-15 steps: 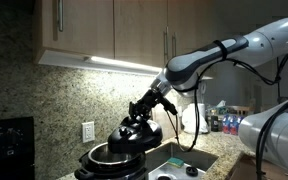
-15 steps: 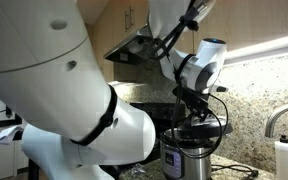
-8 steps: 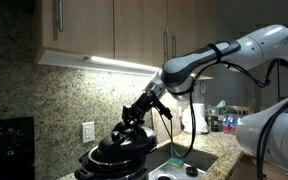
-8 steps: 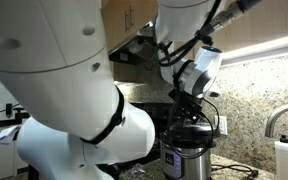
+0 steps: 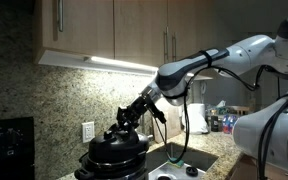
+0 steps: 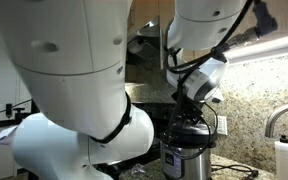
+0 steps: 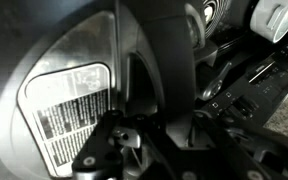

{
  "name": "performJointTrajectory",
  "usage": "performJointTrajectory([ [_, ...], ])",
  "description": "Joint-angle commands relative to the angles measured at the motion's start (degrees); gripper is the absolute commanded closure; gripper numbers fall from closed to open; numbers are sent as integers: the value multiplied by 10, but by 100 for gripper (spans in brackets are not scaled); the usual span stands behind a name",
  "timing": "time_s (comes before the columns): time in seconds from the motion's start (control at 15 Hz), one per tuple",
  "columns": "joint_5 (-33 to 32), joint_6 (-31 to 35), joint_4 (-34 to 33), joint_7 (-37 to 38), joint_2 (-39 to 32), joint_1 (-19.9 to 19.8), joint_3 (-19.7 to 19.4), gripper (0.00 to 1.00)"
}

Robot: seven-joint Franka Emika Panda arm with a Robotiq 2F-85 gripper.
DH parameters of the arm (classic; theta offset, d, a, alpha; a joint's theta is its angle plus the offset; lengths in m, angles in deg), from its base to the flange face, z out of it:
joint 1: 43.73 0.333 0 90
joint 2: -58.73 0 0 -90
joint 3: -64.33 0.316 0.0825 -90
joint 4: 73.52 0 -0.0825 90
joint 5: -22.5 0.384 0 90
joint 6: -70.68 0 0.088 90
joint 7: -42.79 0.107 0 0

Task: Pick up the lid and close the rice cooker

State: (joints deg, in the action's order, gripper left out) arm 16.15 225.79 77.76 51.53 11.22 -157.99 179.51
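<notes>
At the lower left of an exterior view you have a black appliance (image 5: 6, 145) against the granite wall, and just right of it a white wall outlet (image 5: 87, 130). Right of the outlet, at the bottom of the frame, stands the rice cooker (image 5: 109, 171). The lid (image 5: 114, 150) lies roughly level across its mouth, but you cannot tell from here whether it is fully seated on the rim. Your gripper (image 5: 122, 128) comes down at a slant onto the lid's top, with its jaws clenched on the raised handle as far as this view shows. The arm (image 5: 199, 65) runs from there up toward the upper right. Below the arm is the sink (image 5: 184, 166), and further right a cluster of bottles (image 5: 222, 122) stands on the counter.

From the opposite side, the robot's white body (image 6: 64, 70) fills the left and middle of the frame. Right of centre, the gripper (image 6: 189, 112) sits directly above the cooker's steel wall (image 6: 187, 160). A faucet (image 6: 276, 120) and a white bottle (image 6: 281, 160) stand at the right edge.

Your wrist view is dark. A grey printed label (image 7: 69, 115) shows at the left on a curved black surface, and the jaws there are too murky to read.
</notes>
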Motion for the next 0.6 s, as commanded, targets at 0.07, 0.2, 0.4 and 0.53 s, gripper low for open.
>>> performJointTrajectory([
  [0.07,23,43,7,3,9,26,-7,98],
  [0.2,25,43,12,4,20,43,-9,98],
  [0.4,27,50,13,5,35,73,-17,98],
  [0.53,24,58,8,6,55,77,-23,98],
])
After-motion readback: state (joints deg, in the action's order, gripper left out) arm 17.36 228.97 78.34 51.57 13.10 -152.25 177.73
